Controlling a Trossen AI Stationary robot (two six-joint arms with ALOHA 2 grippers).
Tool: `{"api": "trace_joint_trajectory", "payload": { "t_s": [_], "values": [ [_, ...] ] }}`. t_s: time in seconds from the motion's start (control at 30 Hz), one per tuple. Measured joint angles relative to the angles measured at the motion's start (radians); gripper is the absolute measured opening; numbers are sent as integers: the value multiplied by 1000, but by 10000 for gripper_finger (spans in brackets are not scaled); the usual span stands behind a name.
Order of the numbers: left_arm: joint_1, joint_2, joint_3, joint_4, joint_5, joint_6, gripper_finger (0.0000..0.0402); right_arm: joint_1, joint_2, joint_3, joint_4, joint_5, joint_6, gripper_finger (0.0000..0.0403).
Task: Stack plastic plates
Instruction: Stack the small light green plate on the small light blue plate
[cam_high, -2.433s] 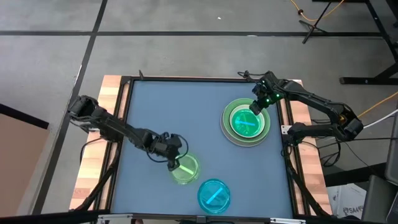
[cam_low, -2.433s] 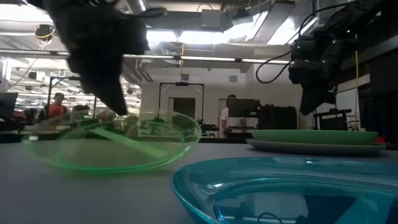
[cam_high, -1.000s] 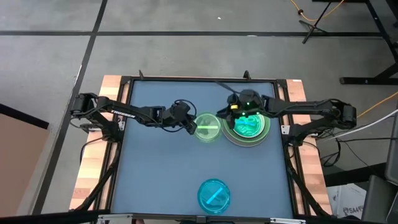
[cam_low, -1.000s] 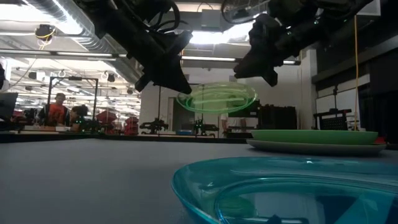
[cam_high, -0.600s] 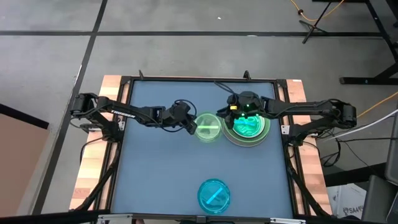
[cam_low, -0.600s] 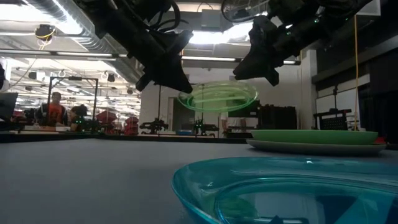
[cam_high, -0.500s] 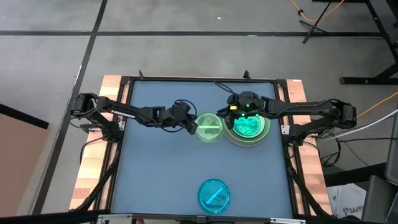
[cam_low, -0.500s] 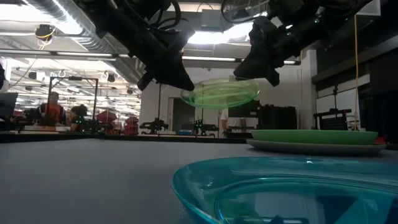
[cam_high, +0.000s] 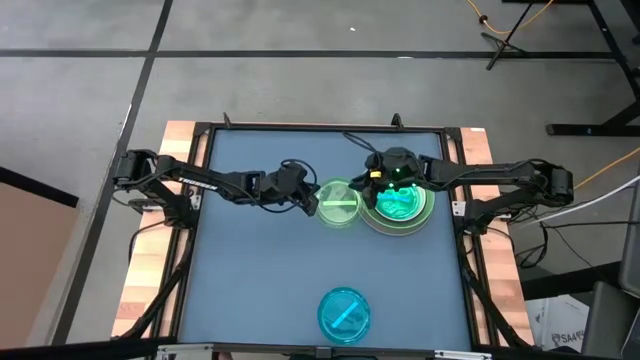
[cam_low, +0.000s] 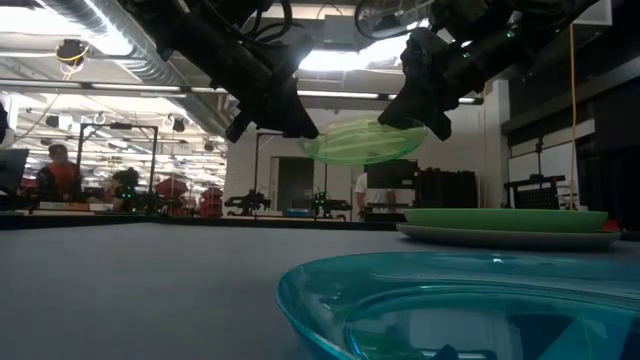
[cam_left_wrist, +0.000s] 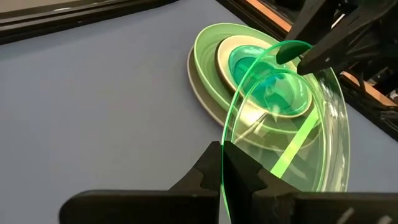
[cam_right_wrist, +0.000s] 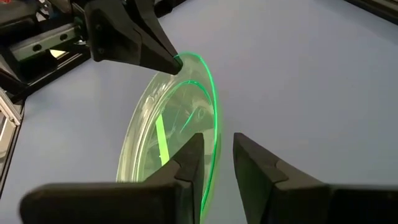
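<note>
Both arms are dark, near black, built of slim tube links joined by chunkier rounded joints. The left hand ends in two flat, wedge-shaped black fingers that taper to thin edges. The right hand has the same angular matte fingers, and small green lights glow on its wrist housing. Thin black cables loop loosely off both wrists, and more cable trails near each arm's base at the table's sides.
</note>
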Motion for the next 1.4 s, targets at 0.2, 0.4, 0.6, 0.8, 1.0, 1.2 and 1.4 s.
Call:
{"api": "trace_joint_trajectory", "payload": {
  "t_s": [0.2, 0.4, 0.6, 0.8, 1.0, 1.2, 1.4],
  "values": [
    [0, 0, 0, 0, 0, -1, 0, 0, 0, 0, 0, 0, 0, 38],
    [0, 0, 0, 0, 6, -2, 0, -1, 0, 0, -2, 3, -6, 5],
    [0, 0, 0, -1, 7, -7, 0, -1, 0, 0, -2, 1, -6, 4],
    [0, 0, 0, -1, 10, -9, 25, -1, 0, 0, 3, 0, -7, 2],
    [-1, 0, 0, -1, 24, -9, 55, -1, 0, 0, 2, 0, -10, 1],
    [-2, 0, 0, -2, 39, -9, 69, -26, 0, 0, 1, -40, -14, 1],
    [-2, 0, 0, -2, 38, -9, 70, -95, 0, 0, 1, -129, -14, 0]
  ]
}}
